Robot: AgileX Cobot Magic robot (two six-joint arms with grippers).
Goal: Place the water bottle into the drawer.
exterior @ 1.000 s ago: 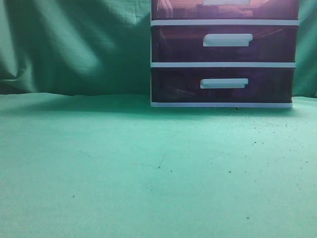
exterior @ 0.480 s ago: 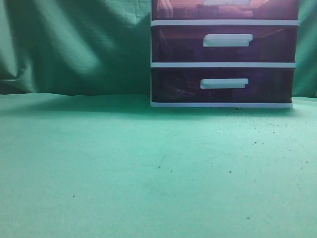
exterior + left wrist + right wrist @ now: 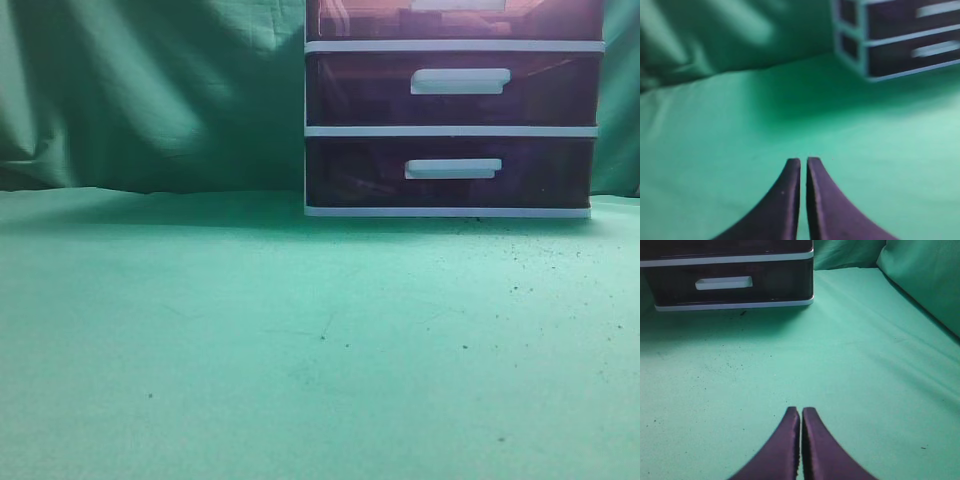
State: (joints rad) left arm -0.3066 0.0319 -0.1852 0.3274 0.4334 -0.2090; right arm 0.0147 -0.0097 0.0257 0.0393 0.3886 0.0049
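The drawer (image 3: 360, 20) is the uppermost of three dark purple-brown drawers in a white-framed unit (image 3: 452, 130) at the back right of the exterior view. The picture's top edge cuts it off, and only the bottom of its white handle (image 3: 458, 4) shows. Pale blurred shapes show through its front. No water bottle can be made out in any view. My left gripper (image 3: 803, 160) is shut and empty above bare green cloth. My right gripper (image 3: 800, 409) is shut and empty above the cloth too. Neither gripper shows in the exterior view.
Green cloth (image 3: 300, 330) covers the table and hangs as a backdrop (image 3: 150, 90). The two lower drawers show in the left wrist view (image 3: 900, 40), blurred at upper right. The bottom drawer (image 3: 725, 285) is at upper left in the right wrist view. A raised cloth fold (image 3: 925, 280) stands at right.
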